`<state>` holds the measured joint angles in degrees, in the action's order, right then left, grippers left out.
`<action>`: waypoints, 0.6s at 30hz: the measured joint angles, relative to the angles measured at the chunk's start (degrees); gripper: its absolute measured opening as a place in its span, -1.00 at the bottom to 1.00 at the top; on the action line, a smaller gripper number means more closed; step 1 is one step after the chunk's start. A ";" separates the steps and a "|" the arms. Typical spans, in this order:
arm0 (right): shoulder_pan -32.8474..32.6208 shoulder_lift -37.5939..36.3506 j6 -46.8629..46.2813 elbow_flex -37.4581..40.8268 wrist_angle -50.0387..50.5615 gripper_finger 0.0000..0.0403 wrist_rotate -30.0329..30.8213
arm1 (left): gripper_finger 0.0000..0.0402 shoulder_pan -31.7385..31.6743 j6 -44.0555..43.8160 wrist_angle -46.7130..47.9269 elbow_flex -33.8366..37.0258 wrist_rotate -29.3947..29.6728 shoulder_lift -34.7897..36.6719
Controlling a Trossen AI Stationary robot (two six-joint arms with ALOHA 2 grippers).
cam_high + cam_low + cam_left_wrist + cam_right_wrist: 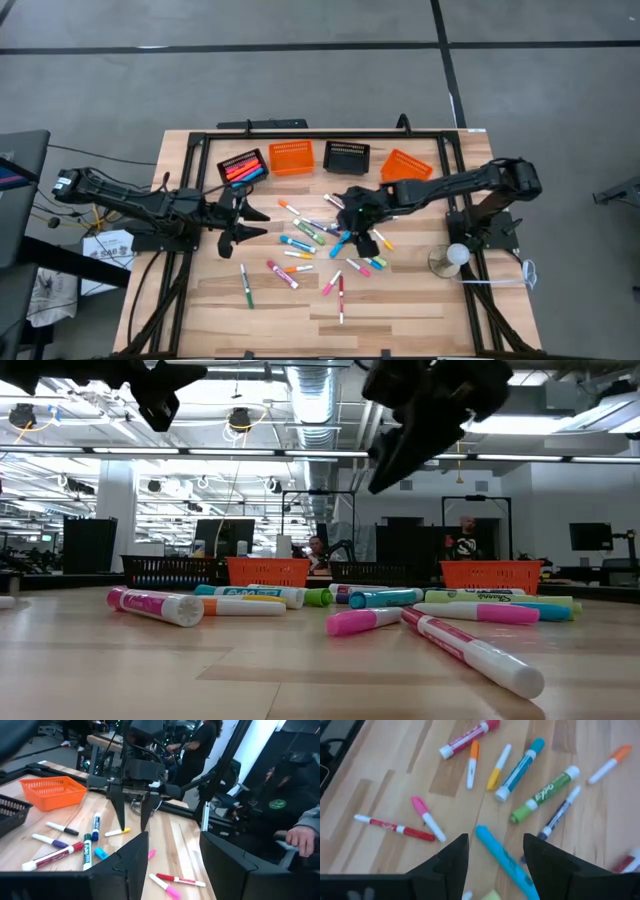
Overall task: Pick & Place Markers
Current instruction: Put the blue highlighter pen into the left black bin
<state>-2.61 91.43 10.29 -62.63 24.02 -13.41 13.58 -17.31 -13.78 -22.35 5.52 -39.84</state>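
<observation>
Hovering mid-table, right tool (492, 852) is gaping, empty, over a blue marker (505, 862); crowding markers (310, 250) risk a double grab.

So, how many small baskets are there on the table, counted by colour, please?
Orange baskets: 2
Black baskets: 2, one of them with markers in it
Total: 4
</observation>
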 joint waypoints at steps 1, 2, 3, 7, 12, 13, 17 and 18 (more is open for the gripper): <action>0.00 0.87 0.51 -0.72 -0.31 -0.11 0.01 | -0.12 0.00 0.38 0.26 0.00 0.00 0.00; 0.00 1.31 1.13 -0.83 0.47 -0.11 0.05 | -0.12 0.00 0.47 0.87 0.00 0.00 0.12; 0.00 1.97 1.65 -0.86 2.19 -0.12 0.00 | -0.12 0.00 0.47 1.05 0.00 0.00 0.12; 0.10 3.74 2.03 -1.26 4.39 -0.14 0.04 | -0.12 0.00 0.46 1.91 -0.07 0.00 0.32; 0.09 5.61 4.84 -1.18 5.88 -0.11 0.77 | -0.12 -0.02 0.66 3.38 -0.05 0.00 0.98; 0.07 6.09 5.21 -1.18 6.23 -0.10 1.08 | -0.12 -0.02 0.63 3.42 0.02 0.00 0.98; 0.07 7.59 5.30 -1.22 6.12 -0.07 2.35 | -0.12 -0.01 0.62 3.54 -0.04 -0.01 1.15; 0.07 7.89 5.30 -1.26 6.10 -0.06 3.12 | -0.12 -0.01 0.62 3.54 -0.04 0.00 1.15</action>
<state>-2.55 99.32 15.58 -63.90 30.12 -10.29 13.58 -16.69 -10.24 -22.39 5.52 -38.69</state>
